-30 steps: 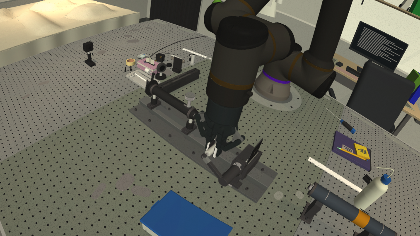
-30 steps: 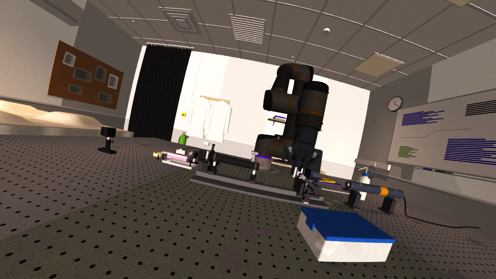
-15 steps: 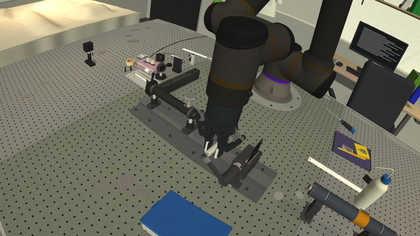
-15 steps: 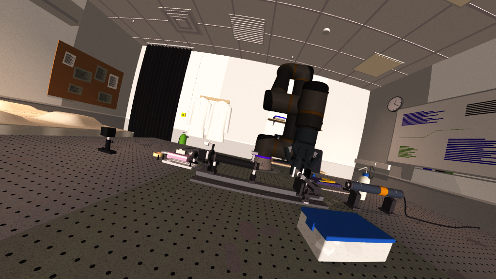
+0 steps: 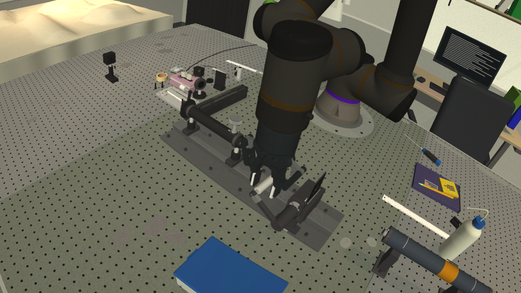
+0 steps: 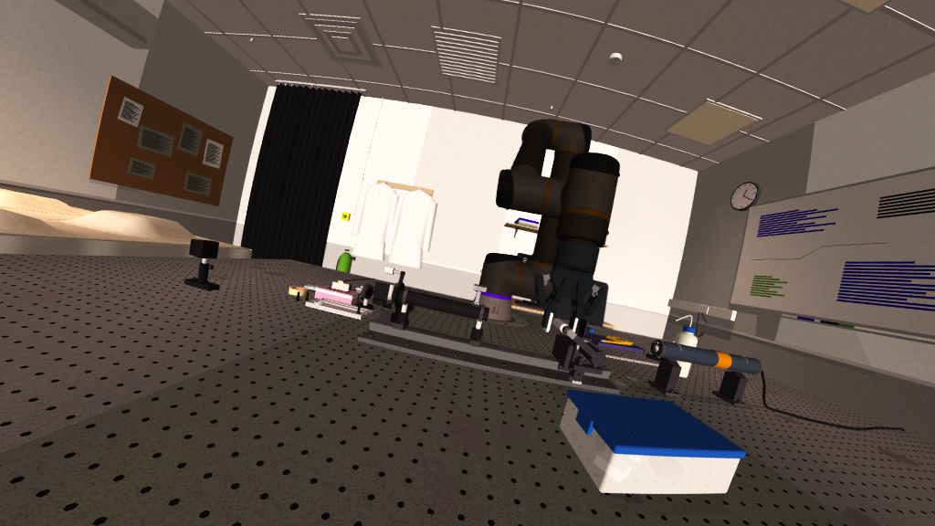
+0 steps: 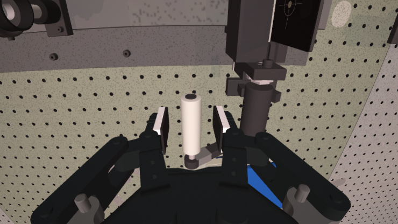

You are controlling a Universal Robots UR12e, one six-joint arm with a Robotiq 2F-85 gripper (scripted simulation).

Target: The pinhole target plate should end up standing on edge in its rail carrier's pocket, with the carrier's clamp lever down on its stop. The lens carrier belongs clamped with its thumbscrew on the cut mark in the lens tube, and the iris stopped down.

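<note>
The rail carrier (image 5: 297, 211) is in plain view beside my gripper at the near end of the rail, and the black pinhole target plate (image 5: 315, 187) (image 7: 295, 23) stands on edge in its pocket. The carrier's clamp lever runs out from it to a white handle (image 5: 263, 186) (image 7: 190, 125). My gripper (image 5: 265, 186) (image 7: 191, 126) is open around that handle and holds nothing. Further along the rail the black lens tube (image 5: 213, 124) rests on two posts, with a thumbscrew (image 5: 235, 122) standing above it.
The long grey rail base (image 5: 251, 186) crosses the perforated table. A blue-lidded white box (image 5: 227, 271) lies near the front edge. A dark tube with an orange band (image 5: 433, 262), a white bottle (image 5: 462, 237), a ruler (image 5: 415, 217) and a purple notebook (image 5: 437, 187) lie to the right.
</note>
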